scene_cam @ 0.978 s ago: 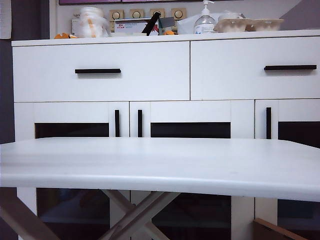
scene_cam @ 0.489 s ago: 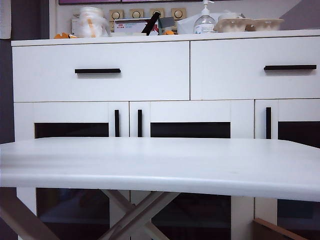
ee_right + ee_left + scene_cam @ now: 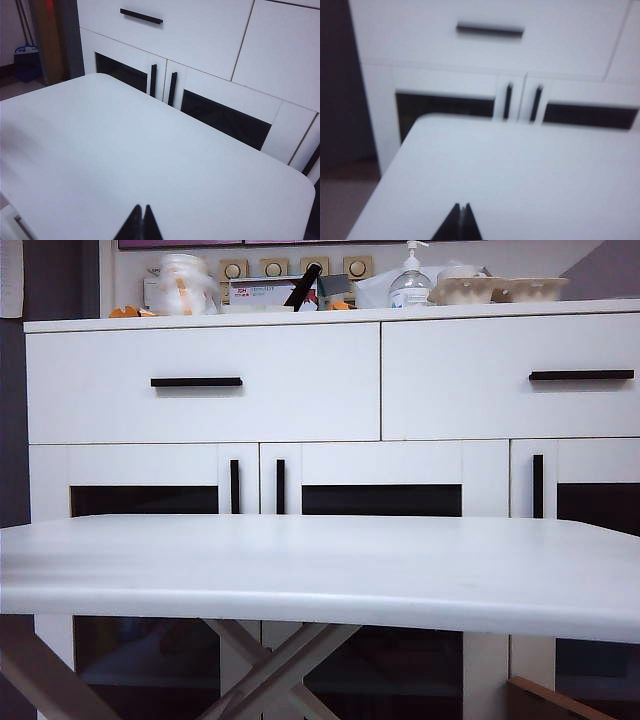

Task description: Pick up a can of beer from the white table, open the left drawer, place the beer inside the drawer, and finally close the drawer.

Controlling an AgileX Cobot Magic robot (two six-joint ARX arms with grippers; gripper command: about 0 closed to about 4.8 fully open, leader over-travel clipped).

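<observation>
where smooth white table (image 3: 320,570), both hands (image 3: 462,220) (image 3: 141,221) pinched

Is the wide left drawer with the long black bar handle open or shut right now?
Shut. The wide white left drawer sits flush with the white drawer beside it, with no gap showing around its front.

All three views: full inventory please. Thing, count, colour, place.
white table: 1, white, foreground; no can visible on it
left drawer: 1, white, black bar handle, cabinet upper left, shut
right drawer: 1, white, black handle, beside it, shut
cabinet doors: white frames, dark panels, vertical black handles, below drawers
pump bottle: 1, clear, cabinet top
egg cartons: pale, cabinet top right
jar: 1, whitish, cabinet top left
left gripper: 1, black, shut, above table
right gripper: 1, black, shut, above table
</observation>
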